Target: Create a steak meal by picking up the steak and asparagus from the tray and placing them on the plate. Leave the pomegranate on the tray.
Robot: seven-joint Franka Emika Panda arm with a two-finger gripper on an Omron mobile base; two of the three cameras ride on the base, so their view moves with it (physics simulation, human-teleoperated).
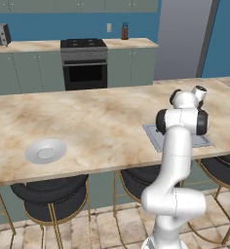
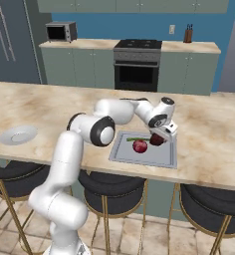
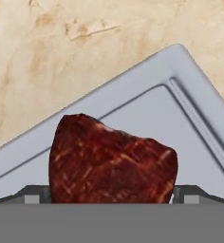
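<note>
Dark finger tips of our claw [image 3: 112, 192] stood spread wide on either side of the steak [image 3: 111, 161], low over it and not yet clamped. The steak lay near a corner of the grey tray [image 2: 159, 158], by the rim furthest from the stools. Beside it sat the pomegranate [image 2: 140, 146], and the thin green asparagus [image 2: 135, 139] lay just behind that. We judged the steak chunky, fairly stiff and light (perhaps a little slick), best pinched across its narrow sides near the middle. The plate [image 2: 19, 135] waited well apart, toward the other end of the marble counter [image 2: 209, 129], near its front edge.
</note>
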